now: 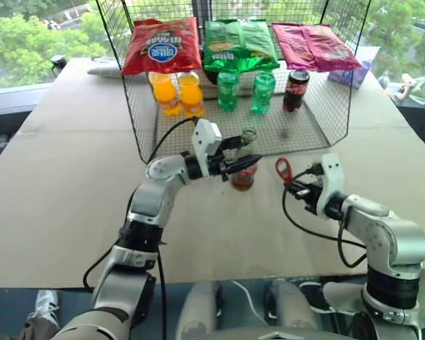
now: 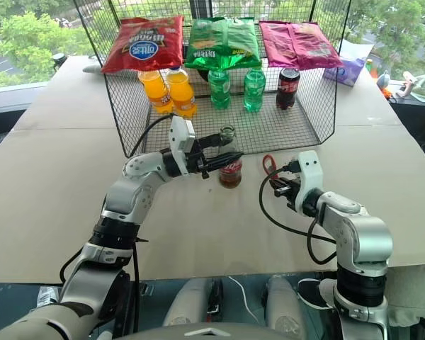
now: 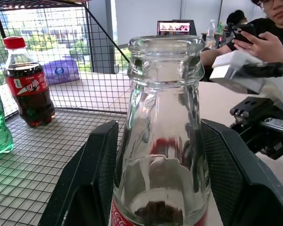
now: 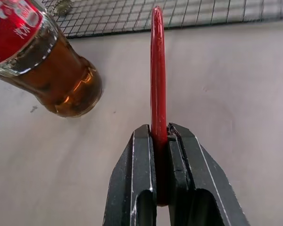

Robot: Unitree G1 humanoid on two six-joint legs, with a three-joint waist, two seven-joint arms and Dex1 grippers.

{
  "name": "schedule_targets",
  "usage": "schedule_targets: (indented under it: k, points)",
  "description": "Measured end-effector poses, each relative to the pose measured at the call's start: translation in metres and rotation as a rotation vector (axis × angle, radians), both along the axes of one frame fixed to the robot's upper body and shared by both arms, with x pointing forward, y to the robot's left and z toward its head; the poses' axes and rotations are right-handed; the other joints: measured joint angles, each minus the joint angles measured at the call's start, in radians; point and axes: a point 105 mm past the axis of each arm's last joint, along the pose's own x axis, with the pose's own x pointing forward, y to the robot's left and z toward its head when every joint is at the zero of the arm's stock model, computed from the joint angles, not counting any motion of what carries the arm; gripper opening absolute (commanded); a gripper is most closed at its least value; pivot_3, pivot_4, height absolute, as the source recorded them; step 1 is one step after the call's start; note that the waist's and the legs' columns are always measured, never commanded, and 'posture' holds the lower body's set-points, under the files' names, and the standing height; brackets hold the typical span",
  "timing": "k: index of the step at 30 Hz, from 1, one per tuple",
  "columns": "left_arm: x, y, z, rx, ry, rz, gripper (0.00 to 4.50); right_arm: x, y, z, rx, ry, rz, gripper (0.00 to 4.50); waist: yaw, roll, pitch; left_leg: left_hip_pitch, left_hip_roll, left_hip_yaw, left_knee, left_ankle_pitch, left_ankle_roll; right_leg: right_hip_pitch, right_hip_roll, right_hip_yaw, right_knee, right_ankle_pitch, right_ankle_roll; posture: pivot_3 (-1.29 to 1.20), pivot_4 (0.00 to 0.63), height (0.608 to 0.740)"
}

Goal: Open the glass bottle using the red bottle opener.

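Left hand: the left hand (image 1: 242, 163) reached in level from the robot's left, its two black fingers (image 3: 87, 183) set on either side of the glass bottle (image 1: 244, 167), gripping it below the neck.
Glass bottle: it stood upright on the table (image 1: 71, 198), long axis vertical, its mouth uncapped and pointing up, dark liquid low in its body, just in front of the wire basket (image 1: 312, 124).
Right hand: the right hand (image 1: 292, 183) sat lower and to the right of the left hand, apart from the bottle, angled forward and slightly down, its fingers (image 4: 134, 188) clamped shut on the handle of the red bottle opener (image 1: 284, 169).
Red bottle opener: it stuck out straight past the right fingertips, ring head farthest from the hand, long axis in line with the fingers, edge-on in the right wrist view.
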Motion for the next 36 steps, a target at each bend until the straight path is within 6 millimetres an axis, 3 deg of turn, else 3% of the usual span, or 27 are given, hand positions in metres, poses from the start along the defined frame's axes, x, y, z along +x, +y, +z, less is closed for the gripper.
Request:
schedule_targets:
  k: [2,4,9,11,12,14,15,25,29,33,36]
  points:
    - [0.0,0.0,0.0,-0.002,-0.003,0.0,2.09,0.001,0.0,-0.004,0.003,0.035,-0.006,1.13,0.0,0.0,0.0,0.0,0.0,0.0,0.0,0.0,0.0,0.0,0.0,0.0,0.0,0.0,0.0,0.0,0.15,0.74]
    - [-0.001,0.0,0.0,-0.004,-0.01,0.0,2.09,0.0,-0.003,-0.013,0.003,0.087,-0.012,2.19,-0.001,0.0,0.0,0.0,0.0,0.0,0.0,0.0,0.0,0.0,0.0,0.0,0.0,0.0,0.0,0.0,0.15,0.74]
    - [-0.001,0.001,-0.001,-0.006,-0.011,-0.002,2.09,0.002,-0.007,-0.005,-0.031,0.05,-0.003,4.48,-0.001,0.0,0.0,0.0,0.0,0.0,0.0,0.0,0.0,0.0,0.0,0.0,0.0,0.0,0.0,0.0,0.15,0.74]
    - [-0.001,0.003,0.0,-0.007,-0.01,-0.001,3.12,0.007,-0.018,0.003,-0.07,-0.017,-0.037,4.5,-0.002,0.0,0.0,0.0,-0.001,0.0,0.0,0.0,0.0,0.0,-0.001,0.0,0.0,0.0,0.0,0.0,0.15,0.74]
    - [-0.001,0.004,-0.001,-0.004,-0.009,0.003,3.35,0.008,-0.018,0.005,-0.073,-0.03,-0.039,4.5,-0.002,0.0,0.0,-0.001,-0.001,0.0,-0.001,0.0,0.0,0.0,0.0,0.0,0.0,0.0,0.0,0.0,0.15,0.74]
    - [0.001,0.009,-0.004,0.005,0.004,0.02,4.26,0.011,-0.021,0.021,-0.106,-0.14,-0.035,4.5,-0.004,0.001,0.001,-0.001,-0.001,0.0,-0.002,0.0,0.0,-0.002,0.0,0.0,-0.001,0.0,0.0,0.0,0.15,0.74]
    - [0.001,0.01,-0.005,0.007,0.008,0.022,4.44,0.012,-0.022,0.028,-0.117,-0.185,-0.032,4.5,-0.004,0.001,0.001,-0.002,-0.001,0.0,-0.002,0.0,0.0,-0.002,0.0,0.0,-0.001,0.0,0.001,0.0,0.15,0.74]
    - [-0.008,0.023,-0.003,0.009,0.051,0.01,4.44,0.007,-0.012,0.057,-0.14,-0.394,0.049,4.5,-0.002,0.001,0.001,-0.002,0.0,0.0,-0.003,0.0,0.0,-0.002,0.0,0.0,-0.003,0.001,0.003,0.0,0.15,0.74]
    - [-0.023,0.049,-0.001,0.035,0.074,0.043,4.44,-0.018,-0.025,0.043,-0.265,-0.411,0.131,4.5,-0.002,0.001,0.001,-0.002,0.001,0.0,-0.006,0.0,0.0,-0.002,0.0,0.0,-0.007,0.0,0.0,0.0,0.15,0.74]
    - [-0.05,0.081,-0.019,0.101,0.186,0.101,4.44,-0.051,-0.048,0.016,-0.368,-0.386,0.166,4.5,-0.002,0.001,0.001,-0.002,0.002,0.0,-0.007,-0.001,0.0,-0.001,-0.001,0.0,-0.01,-0.001,0.001,0.0,0.15,0.74]
    - [-0.064,0.092,-0.025,0.12,0.236,0.135,4.44,-0.062,-0.061,0.02,-0.39,-0.431,0.142,4.5,-0.001,0.001,0.002,-0.002,0.003,0.0,-0.005,-0.001,0.0,0.0,-0.001,-0.001,-0.01,-0.003,0.005,0.0,0.15,0.74]
